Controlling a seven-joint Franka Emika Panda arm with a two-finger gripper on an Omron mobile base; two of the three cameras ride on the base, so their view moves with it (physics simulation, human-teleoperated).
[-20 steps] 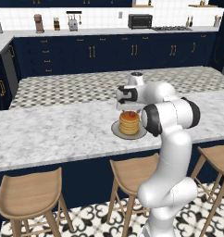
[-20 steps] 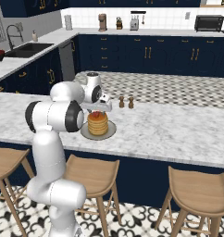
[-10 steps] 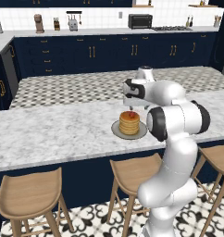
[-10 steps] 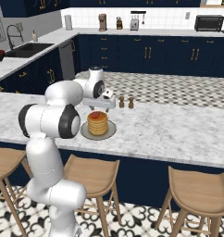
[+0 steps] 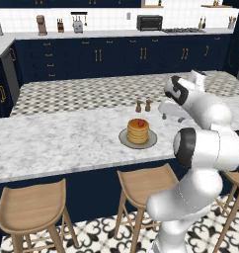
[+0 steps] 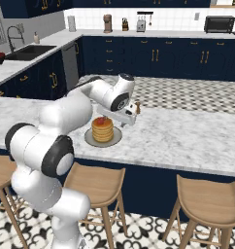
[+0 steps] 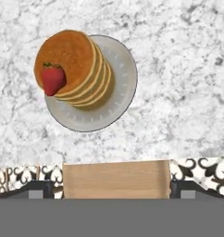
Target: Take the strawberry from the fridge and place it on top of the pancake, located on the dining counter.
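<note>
Strawberry's resting place first: marbled surface (image 5: 52, 141), grey plate (image 7: 117, 95) near its stool-side edge, pancake (image 7: 74, 65) stacked on it, strawberry (image 7: 53, 79) on the stack's rim, tool (image 5: 167, 109) raised beside, finger gap hidden, spread untellable.

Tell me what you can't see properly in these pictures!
- End effector: left base view, tips too small to tell if open or shut; in the right base view the wrist covers it.
- Strawberry on the pancake: clear in the hand view, just a red speck from the base.
- Two little shakers: too small to read.
</note>
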